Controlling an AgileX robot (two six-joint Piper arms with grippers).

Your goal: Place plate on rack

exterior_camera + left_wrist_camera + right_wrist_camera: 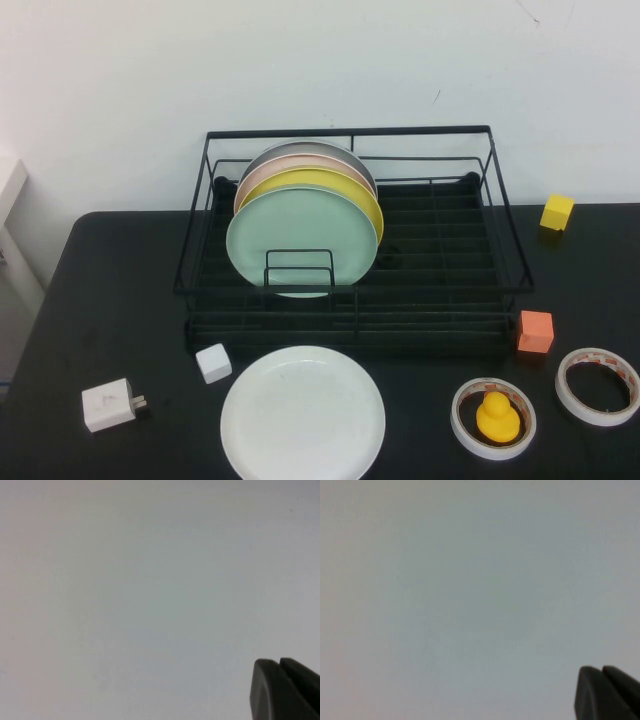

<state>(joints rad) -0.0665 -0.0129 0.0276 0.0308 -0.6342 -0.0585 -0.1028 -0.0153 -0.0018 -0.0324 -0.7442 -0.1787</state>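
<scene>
Plate (302,413) lies flat, face up, on the black worktop (120,290), just in front of the rack (440,215). It's round, so no long side. Left claw (286,690) & right claw (607,692) each show only a dark tip against a blank pale wall, nothing held; both are closed. In the rack, a mint green plate (300,240) & a yellow plate (340,185) stand on edge.
</scene>
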